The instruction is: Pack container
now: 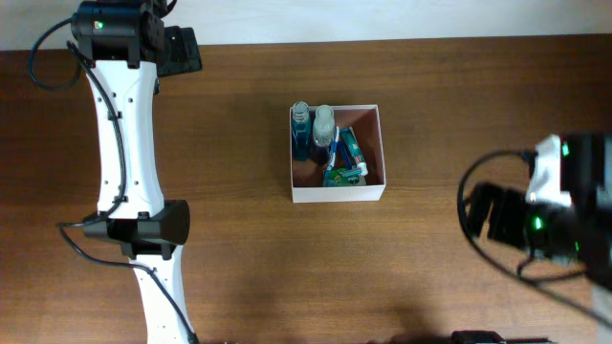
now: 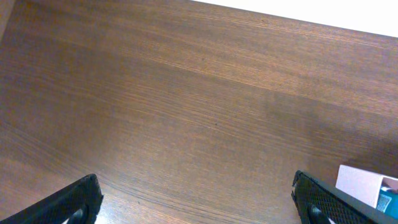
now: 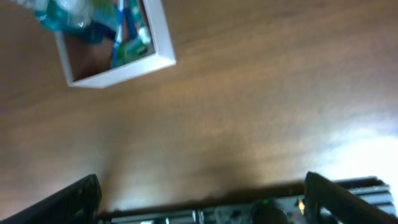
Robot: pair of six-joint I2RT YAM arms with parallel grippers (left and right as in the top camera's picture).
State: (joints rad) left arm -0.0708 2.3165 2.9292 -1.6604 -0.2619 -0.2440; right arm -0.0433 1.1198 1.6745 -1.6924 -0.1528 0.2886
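The container [image 1: 338,193] is a square white-walled box with a reddish-brown inside, at the table's middle. In it lie a blue bottle [image 1: 301,132], a clear bottle [image 1: 324,122] and a green-blue tube [image 1: 346,161]. My left gripper [image 1: 184,50] is at the far left of the table, open and empty [image 2: 196,202]; a corner of the container [image 2: 359,182] shows at its lower right. My right gripper [image 1: 483,215] is at the right, open and empty [image 3: 202,199], well away from the container [image 3: 121,71], which shows at the upper left of its view.
The brown wooden table [image 1: 430,105] surrounds the container. The left arm's white links [image 1: 124,143] run down the left side. The right arm's wrist and cables [image 1: 564,210] sit at the right edge.
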